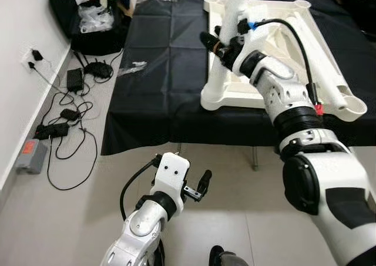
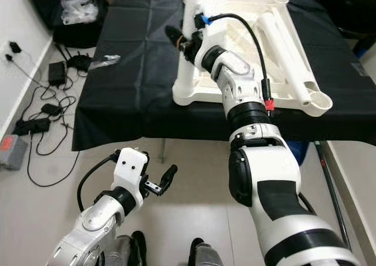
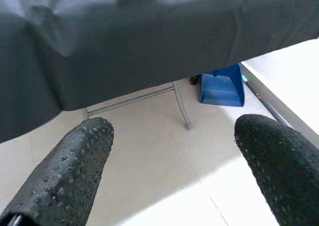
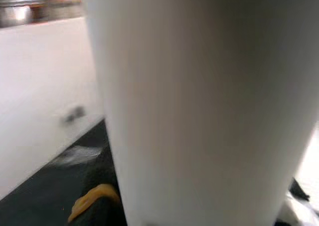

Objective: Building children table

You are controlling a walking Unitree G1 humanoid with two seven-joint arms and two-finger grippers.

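Right gripper (image 1: 218, 46) half-hidden behind table leg (image 1: 226, 37)

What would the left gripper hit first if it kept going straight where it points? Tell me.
Judging by its wrist view, the left gripper, fingers open, points under the black-draped table. Bare floor probably comes first, short of the table's metal legs; depth is uncertain.

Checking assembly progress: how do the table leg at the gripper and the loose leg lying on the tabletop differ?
The upright leg stands in a corner socket of the upturned tabletop, at the right gripper; the loose leg lies flat, untouched. Both are white tubes.
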